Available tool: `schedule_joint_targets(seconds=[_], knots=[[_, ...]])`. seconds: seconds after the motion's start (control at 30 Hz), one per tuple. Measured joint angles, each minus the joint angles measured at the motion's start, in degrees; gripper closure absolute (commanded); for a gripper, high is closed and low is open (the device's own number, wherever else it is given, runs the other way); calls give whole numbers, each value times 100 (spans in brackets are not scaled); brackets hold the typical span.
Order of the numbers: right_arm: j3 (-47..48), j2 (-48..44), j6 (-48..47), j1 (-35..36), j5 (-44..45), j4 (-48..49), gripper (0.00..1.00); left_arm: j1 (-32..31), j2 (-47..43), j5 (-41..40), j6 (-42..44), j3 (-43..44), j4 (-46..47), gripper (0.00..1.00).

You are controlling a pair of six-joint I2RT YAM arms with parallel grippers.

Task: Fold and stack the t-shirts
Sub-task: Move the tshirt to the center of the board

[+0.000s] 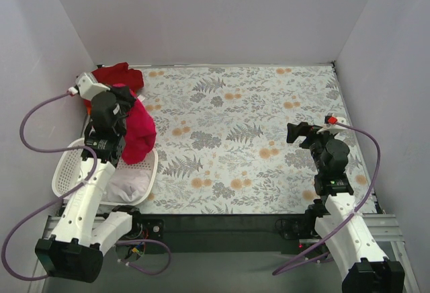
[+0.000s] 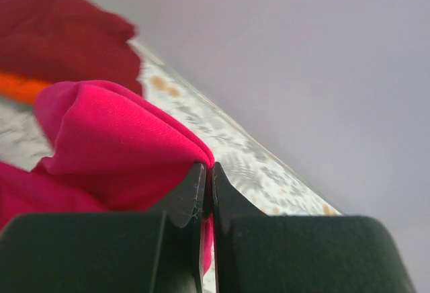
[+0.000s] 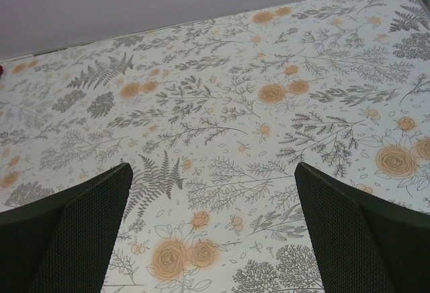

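Cloth of bright pinkish-red t-shirt [image 2: 114,142], bunched, in clamped left gripper [image 2: 208,169].

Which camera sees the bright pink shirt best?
The top external view: it shows most of the bright pink shirt, dangling. The left wrist view shows only one fold, close up, pinched in the left end effector. The right wrist view shows none of it, just flowery table.

Light bright, even and diffuse in all three views; source probably overhead, unseen. Shadows faint, soft-edged. Top view sharp throughout. Left wrist view: left gripper [image 2: 207,179] and pink shirt [image 2: 114,145] fairly sharp, dark red shirt [image 2: 60,37] and wall [image 2: 302,51] behind blurred. Right wrist view crisp, tablecloth [image 3: 235,105] print clear.
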Motion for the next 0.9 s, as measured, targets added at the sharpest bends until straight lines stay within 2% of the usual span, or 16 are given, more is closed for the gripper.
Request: schedule_joint_targets(seconds=[0.07, 0.13, 0.3, 0.5, 0.67, 0.7, 0.73, 0.77, 0.87, 0.9], knots=[[0, 11, 0, 0, 0, -2, 2, -37, 339, 828, 319, 529, 317, 100], [0, 9, 0, 0, 0, 0, 2, -42, 446, 1191, 411, 667, 459, 100], [0, 7, -2, 0, 0, -2, 2, -170, 955, 3018, 533, 1263, 1064, 100], [0, -103, -11, 0, 2, -9, 2, -1189, 1930, 4542, 802, 2369, 1635, 100], [0, -254, -26, 0, 24, -48, 2, -1775, 2516, 5499, 879, 2553, 1958, 98], [2, -273, -28, 0, 26, -72, 2, -1862, 2616, 5589, 907, 2487, 2006, 89], [9, -299, -31, 0, 31, -127, 2, -1910, 2651, 5628, 931, 2389, 2041, 74], [11, -319, -33, 0, 37, -162, 2, -1971, 2669, 5639, 1005, 2175, 2059, 66], [42, -345, -33, 0, 52, -262, 2, -2052, 2643, 5324, 1082, 1478, 2044, 47], [42, -345, -33, 0, 52, -273, 2, -2055, 2621, 5117, 1117, 1196, 2002, 44]])
